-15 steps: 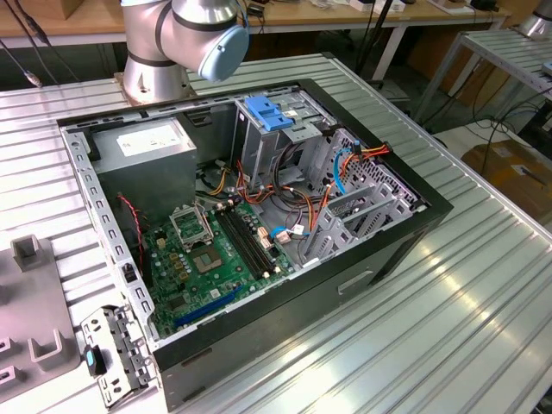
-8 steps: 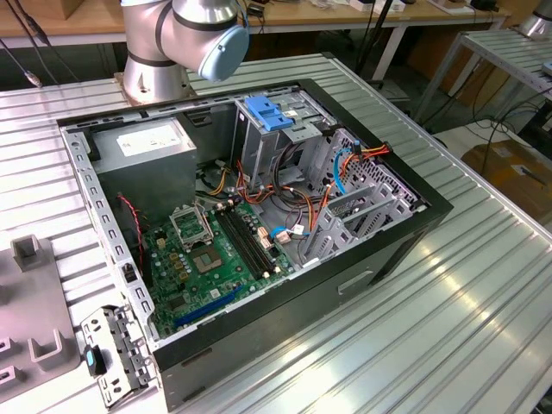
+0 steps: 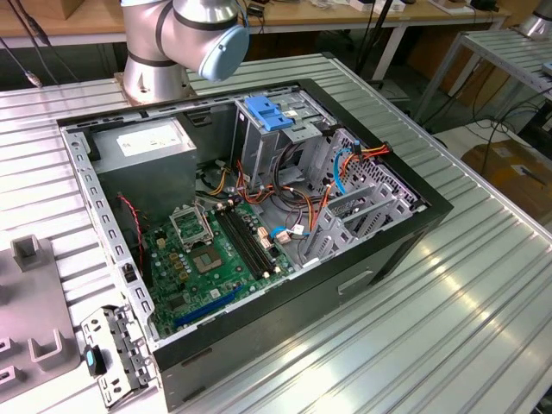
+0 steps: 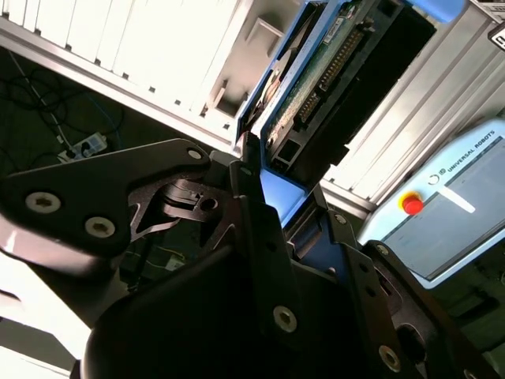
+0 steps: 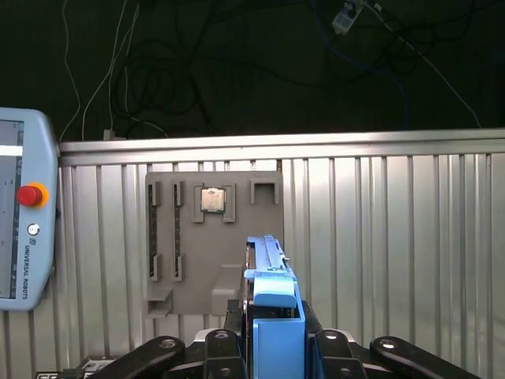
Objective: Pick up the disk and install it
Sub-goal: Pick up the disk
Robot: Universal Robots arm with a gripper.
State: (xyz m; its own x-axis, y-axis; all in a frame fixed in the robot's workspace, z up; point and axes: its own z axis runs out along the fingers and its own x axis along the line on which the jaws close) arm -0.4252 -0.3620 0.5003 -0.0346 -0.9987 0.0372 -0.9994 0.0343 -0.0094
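**Disk clamped edge-on in the claw, above the grey tray**

Nearest the cameras, the claw [image 5: 276,335] is closed down to the width of the disk [image 5: 273,304]. Its 2 black fingers [image 4: 251,197] press the disk's opposite sides, and nothing else is in its hold. The grip sits at one end, on the bright blue frame. That seems chosen to keep the green circuit board [image 4: 319,67], seen in the second wrist view, free of pressure and to leave the rest of the disk jutting clear ahead.

Just beyond the disk's free end in the first wrist view lies a grey tray [image 5: 189,260] with upright slots, one pocket holding a small square chip [image 5: 212,199]. The tray looks well below the disk, so I judge the disk lifted out, though no picture shows the gap plainly. The tray rests on the ribbed metal counter [image 5: 379,253], with a pale control pad [image 5: 24,229] beside it.

Farther off, in the exterior view, the computer case [image 3: 405,233] lies on its side with the panel off, presumably so its inside opens upward. The metal cage [image 3: 289,142] stands toward 12 o'clock inside it, topped by a blue latch [image 3: 265,114]. The arm's base [image 3: 155,73] stands at 11 o'clock of the case.
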